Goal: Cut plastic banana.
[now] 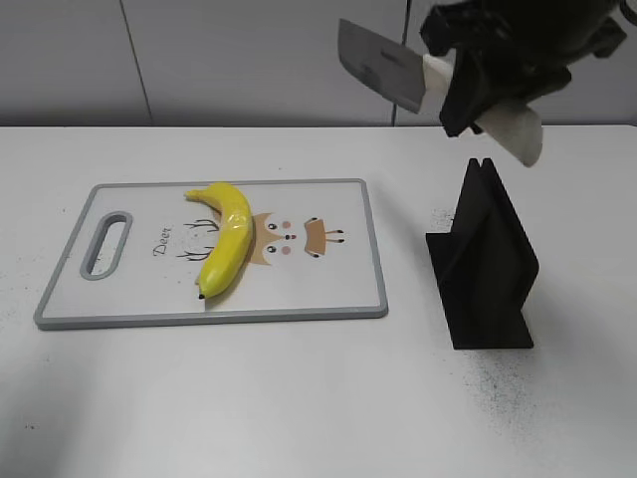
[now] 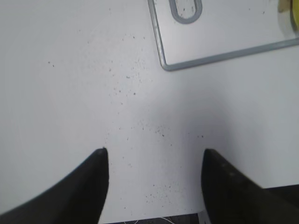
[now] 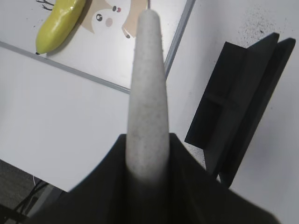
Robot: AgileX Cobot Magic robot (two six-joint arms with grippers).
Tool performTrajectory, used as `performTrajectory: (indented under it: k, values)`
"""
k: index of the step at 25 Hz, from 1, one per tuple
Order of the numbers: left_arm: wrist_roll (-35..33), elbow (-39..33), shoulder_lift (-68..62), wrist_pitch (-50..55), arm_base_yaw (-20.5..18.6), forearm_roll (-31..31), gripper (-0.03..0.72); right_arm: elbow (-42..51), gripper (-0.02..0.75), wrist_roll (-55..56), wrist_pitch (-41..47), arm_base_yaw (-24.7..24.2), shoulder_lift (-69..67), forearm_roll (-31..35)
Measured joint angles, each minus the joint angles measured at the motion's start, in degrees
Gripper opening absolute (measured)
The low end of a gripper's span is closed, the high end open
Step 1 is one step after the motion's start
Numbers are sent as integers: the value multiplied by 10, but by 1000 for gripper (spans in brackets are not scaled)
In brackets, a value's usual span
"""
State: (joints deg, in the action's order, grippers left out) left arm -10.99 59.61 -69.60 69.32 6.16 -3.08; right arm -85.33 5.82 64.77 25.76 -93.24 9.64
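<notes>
The plastic banana [image 1: 225, 237] is yellow and curved, and lies on the cutting board [image 1: 328, 294] across its deer drawing. It also shows in the right wrist view [image 3: 58, 24]. My right gripper [image 1: 468, 95] is shut on a knife with a pale handle [image 3: 147, 93] and a grey blade [image 1: 376, 65]. It holds the knife high in the air, above the black knife stand [image 1: 485, 261] and right of the board. My left gripper [image 2: 154, 151] is open and empty over bare table, near the board's handle corner [image 2: 187, 9].
The black knife stand [image 3: 238, 105] stands upright on the white table, right of the board. Dark specks lie on the table around it. The table's front edge shows at the bottom of both wrist views.
</notes>
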Motion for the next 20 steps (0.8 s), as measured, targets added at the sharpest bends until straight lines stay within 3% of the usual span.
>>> performTrajectory:
  k: [5, 10, 16, 20]
  values:
    - [4, -105, 99, -38, 0, 0, 583, 148, 160, 98, -109, 1, 86, -66]
    - [22, -202, 211, -102, 0, 0, 582, 241, 160, 187, -132, 1, 124, -139]
    - [26, -300, 355, -148, 0, 0, 582, 263, 159, 210, -152, 1, 130, -143]
    - [26, -318, 449, -161, 0, 0, 582, 263, 159, 216, -152, 1, 130, -139]
